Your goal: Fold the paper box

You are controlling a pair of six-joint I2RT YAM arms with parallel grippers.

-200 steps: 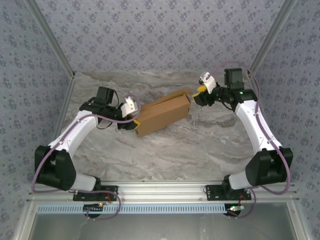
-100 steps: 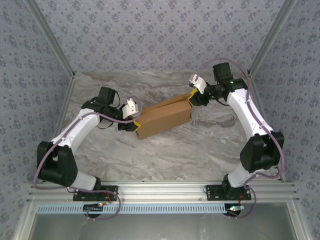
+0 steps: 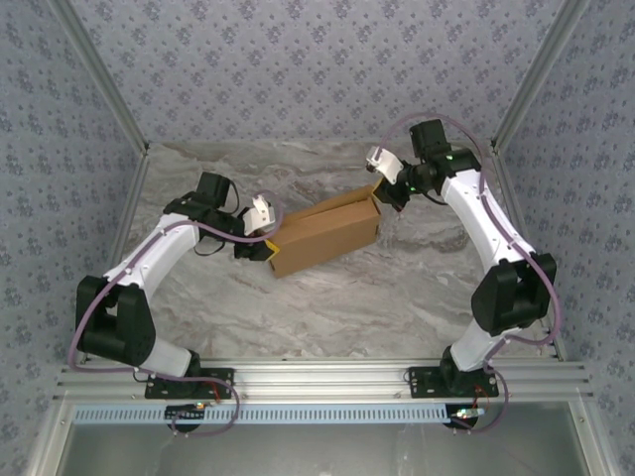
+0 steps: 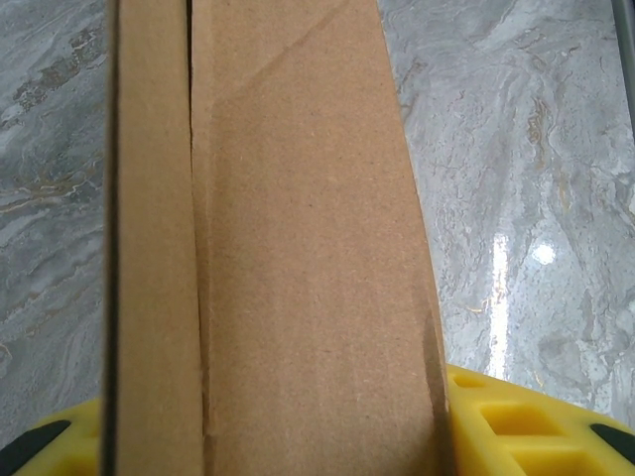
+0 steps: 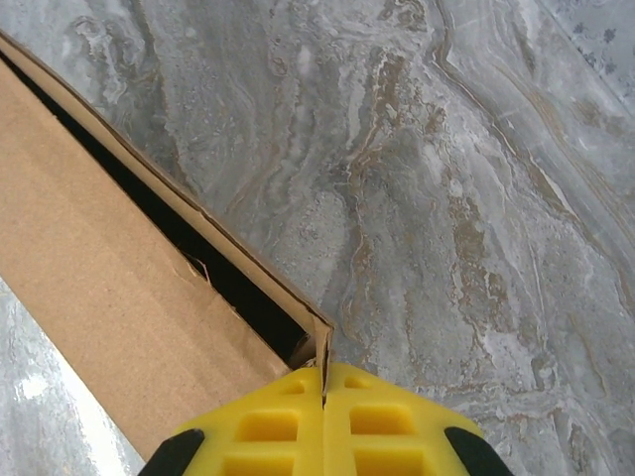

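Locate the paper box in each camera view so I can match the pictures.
Top external: paper box at table centre, lying diagonally.
Left wrist: left and centre, running from the bottom edge to the top.
Right wrist: lower left, its open corner near bottom centre.
Shared landmark: the grey marbled tabletop around it.

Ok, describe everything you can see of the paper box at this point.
The paper box is plain tan cardboard, unprinted, folded into a long narrow shape lying diagonally on the marble table. A dark slit gapes along its far top edge. The left gripper clamps its near-left end; the right gripper pinches the far-right corner wall.
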